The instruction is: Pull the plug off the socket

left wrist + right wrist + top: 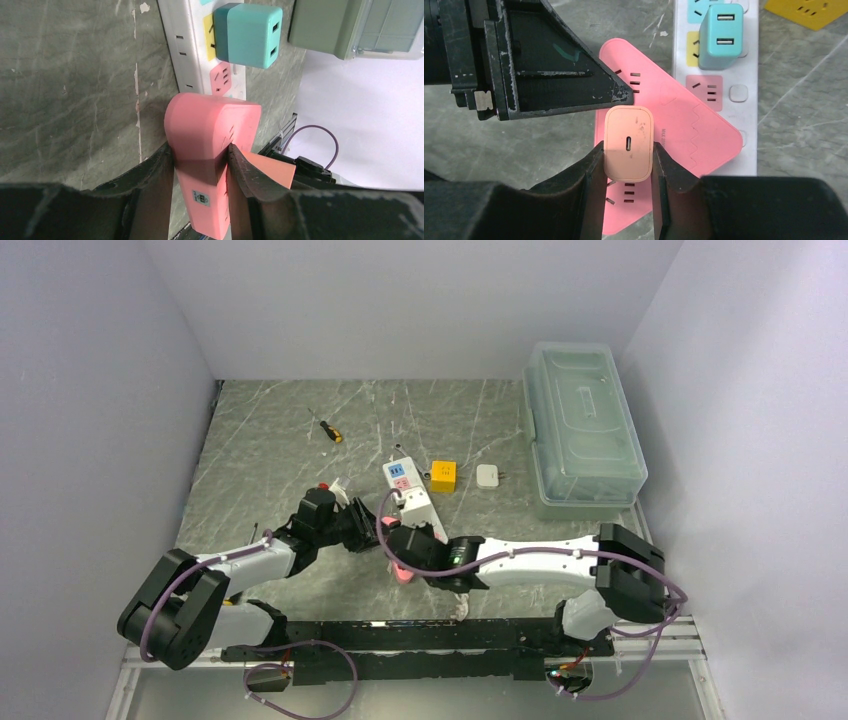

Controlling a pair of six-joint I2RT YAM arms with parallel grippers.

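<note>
A pink socket block [212, 125] with several outlet faces is clamped between the fingers of my left gripper [200, 155], which is shut on it. A peach plug [629, 142] with a small port in its end stands on the block's flat face. My right gripper [628, 150] is shut on that plug from both sides. The long white power strip [749, 75] lies just behind and partly under the block, with a teal plug [721, 35] in its yellow outlet. In the top view both grippers meet at the block [402, 575], near the strip [410, 495].
A yellow cube adapter [443, 476] and a small white adapter [488, 476] lie beyond the strip. A screwdriver [328, 429] lies further back. A large clear lidded box [580, 430] stands at the right wall. Walls close in on both sides.
</note>
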